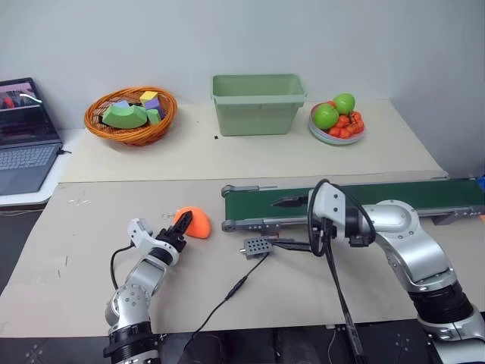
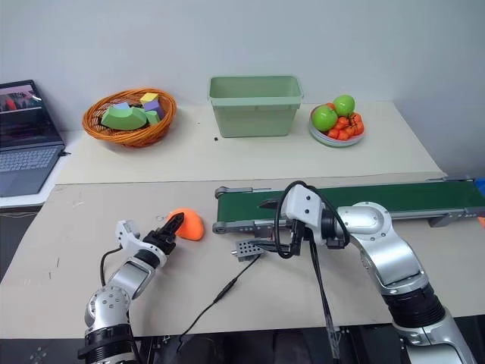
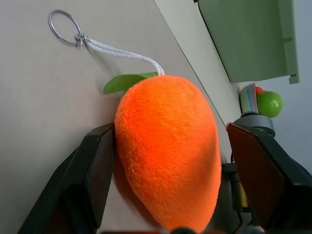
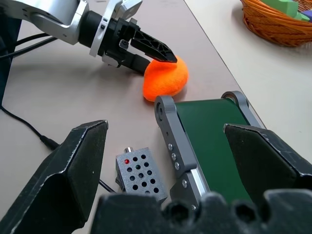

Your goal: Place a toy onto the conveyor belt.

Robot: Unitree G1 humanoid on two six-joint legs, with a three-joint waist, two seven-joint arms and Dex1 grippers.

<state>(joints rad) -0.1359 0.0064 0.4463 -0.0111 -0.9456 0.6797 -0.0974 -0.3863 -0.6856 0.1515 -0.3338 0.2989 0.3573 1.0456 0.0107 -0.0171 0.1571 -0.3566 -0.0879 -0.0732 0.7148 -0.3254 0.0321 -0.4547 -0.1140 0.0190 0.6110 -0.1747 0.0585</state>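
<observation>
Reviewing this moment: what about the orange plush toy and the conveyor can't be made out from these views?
- Soft orange plush toy: eyes unseen; left wrist view shows plain fur, and the left end effector covers its near side in the eye views.
- Long dark green conveyor belt: far end cut off by the eye views' edge.

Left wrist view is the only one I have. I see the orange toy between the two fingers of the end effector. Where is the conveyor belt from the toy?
Observer: The conveyor belt lies on the table to the robot's right of the toy. Its roller end is close beside the toy, with a small gap.
Operator: Is something above that end of the belt?
Observer: Yes, the right end effector hovers over it, with its fingers open.
Operator: Is there anything else near the path?
Observer: A small grey box with holes lies just in front of the belt's end, on the robot's side, with a black cable running from it.
</observation>
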